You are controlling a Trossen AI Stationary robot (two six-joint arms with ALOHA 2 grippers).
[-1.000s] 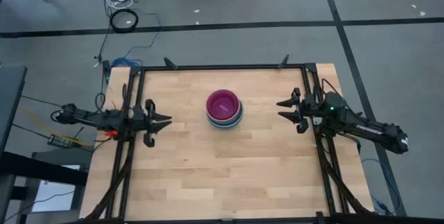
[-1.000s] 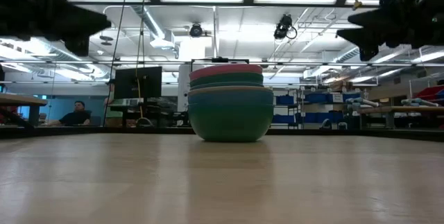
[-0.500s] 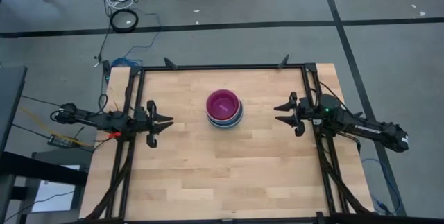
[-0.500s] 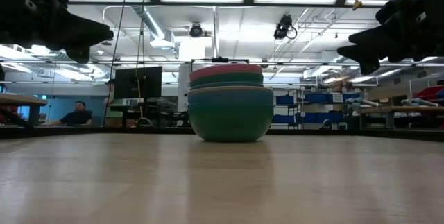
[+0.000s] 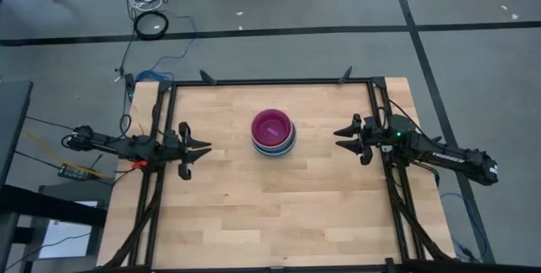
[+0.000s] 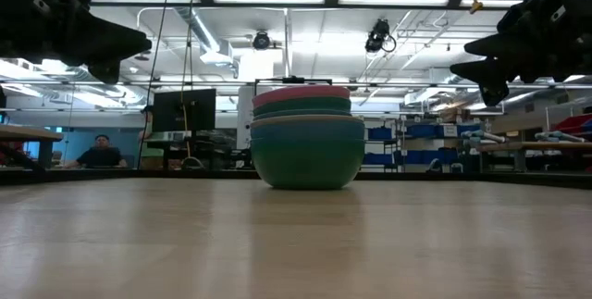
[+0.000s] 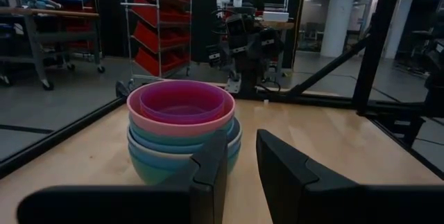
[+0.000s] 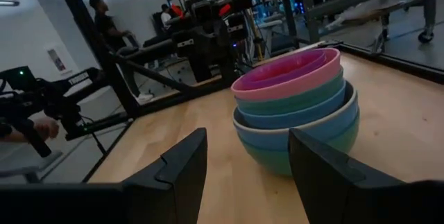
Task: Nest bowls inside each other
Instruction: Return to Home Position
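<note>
High view shows the nested stack of round plastic bowls [image 5: 274,133], magenta innermost and teal outermost, standing on the wooden table [image 5: 279,214] midway between both arms. The left end effector [image 5: 205,148], slightly parted, and the right end effector [image 5: 338,137], wider, hang empty and well apart from it, likely parked since nesting looks done

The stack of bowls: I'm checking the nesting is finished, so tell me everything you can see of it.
The stack of bowls stands upright on the wooden table, midway between the arms. The bowls look like smooth plastic, nested closely, rims level: a magenta bowl innermost, then pink, teal, blue and pale rims, with the widest teal bowl at the bottom, alone touching the wood. The left tool and right tool, both open, hang clear of it.
</note>
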